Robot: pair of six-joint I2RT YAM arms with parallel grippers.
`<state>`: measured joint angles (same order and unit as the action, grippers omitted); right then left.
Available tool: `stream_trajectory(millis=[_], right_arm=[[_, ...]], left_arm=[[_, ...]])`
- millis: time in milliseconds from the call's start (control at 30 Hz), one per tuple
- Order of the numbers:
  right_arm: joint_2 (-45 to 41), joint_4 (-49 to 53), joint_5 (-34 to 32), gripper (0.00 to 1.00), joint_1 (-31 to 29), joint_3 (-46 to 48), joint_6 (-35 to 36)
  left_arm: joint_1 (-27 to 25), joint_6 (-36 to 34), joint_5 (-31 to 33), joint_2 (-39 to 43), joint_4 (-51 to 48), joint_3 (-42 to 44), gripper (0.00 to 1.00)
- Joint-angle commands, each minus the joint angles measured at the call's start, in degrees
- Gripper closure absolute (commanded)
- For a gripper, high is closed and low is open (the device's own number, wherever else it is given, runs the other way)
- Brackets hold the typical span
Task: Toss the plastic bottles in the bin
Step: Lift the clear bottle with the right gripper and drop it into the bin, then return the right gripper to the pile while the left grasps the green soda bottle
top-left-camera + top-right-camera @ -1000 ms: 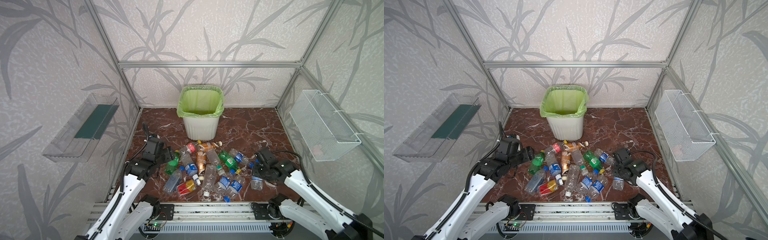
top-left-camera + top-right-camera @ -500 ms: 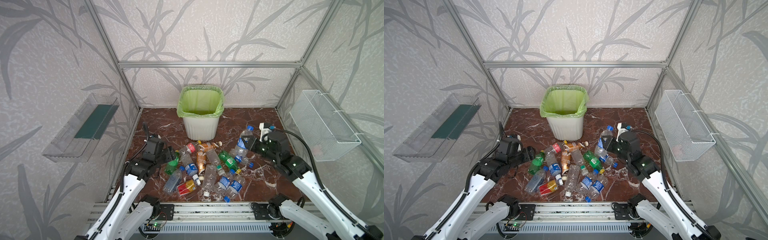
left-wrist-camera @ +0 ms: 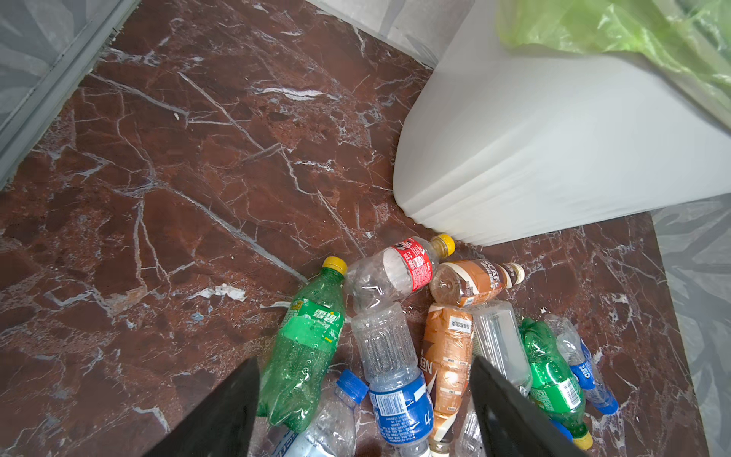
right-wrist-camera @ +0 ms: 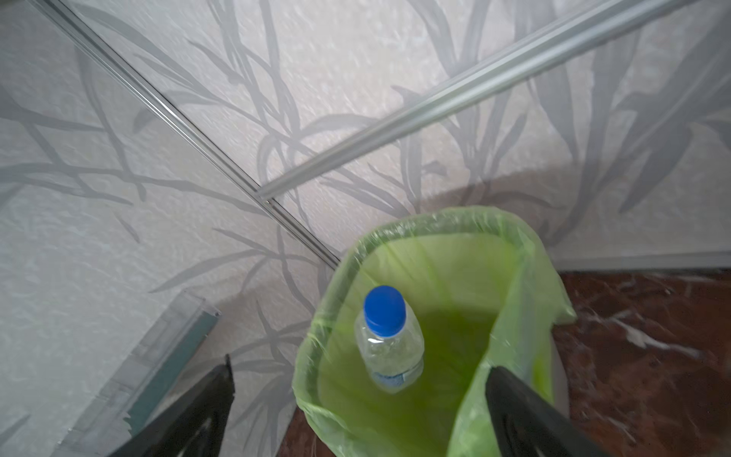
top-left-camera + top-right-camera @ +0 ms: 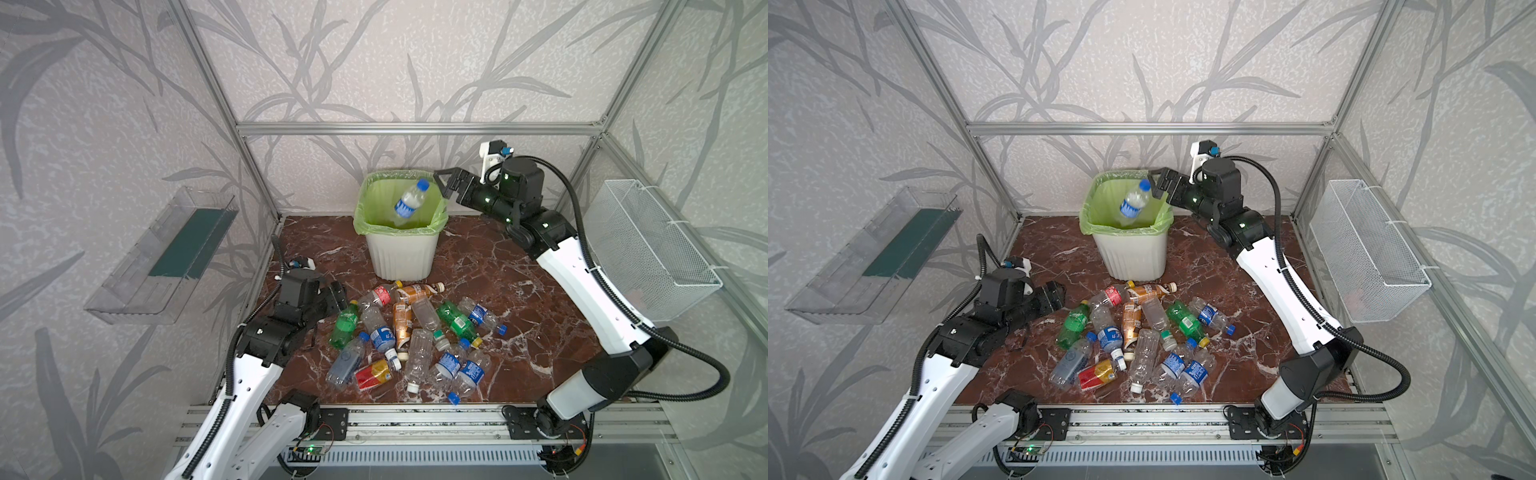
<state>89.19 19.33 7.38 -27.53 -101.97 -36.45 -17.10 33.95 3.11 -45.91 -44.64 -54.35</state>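
Right gripper point(image 5: 442, 183) is up high beside the rim of the bin point(image 5: 401, 257), and we see its jaws spread wide with nothing between them. Clear of it, a clear bottle with a blue cap and blue label point(image 5: 409, 203) is in mid-air over the bin's mouth, tilted, cap uppermost, set against the green liner point(image 5: 370, 195) in both top views. In front of the bin we have the rest of the plastic bottles point(image 5: 411, 336) heaped on the marbled floor point(image 5: 519, 299), the nearest almost at the bin's foot. Left gripper point(image 5: 338, 295) hangs low at the heap's edge, in front of the bin, jaws apart and empty, a green bottle point(image 3: 304, 344) just beneath its fingers.
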Motion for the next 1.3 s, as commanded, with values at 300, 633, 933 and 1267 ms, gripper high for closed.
stream_trajectory(millis=[300, 633, 933, 1267], right_arm=[[-29.0, 6.8, -5.9, 0.06, 3.4, 40.1, 1.1], [-34.2, 4.6, -2.1, 0.08, 3.5, 57.2, -4.4], [-34.8, 3.4, -1.6, 0.08, 3.4, 59.8, -4.9], [-35.2, -0.2, 2.9, 0.09, 2.4, 63.5, -7.0]], left_arm=[[0.0, 2.3, -0.7, 1.5, 1.0, 8.5, 0.17], [-0.8, 6.7, -1.9, 0.5, -0.1, 12.7, 0.21], [-1.1, 5.3, -1.6, -7.1, 1.5, 13.1, 0.18], [-1.2, 2.5, 1.7, -13.1, 4.2, 14.5, 0.15]])
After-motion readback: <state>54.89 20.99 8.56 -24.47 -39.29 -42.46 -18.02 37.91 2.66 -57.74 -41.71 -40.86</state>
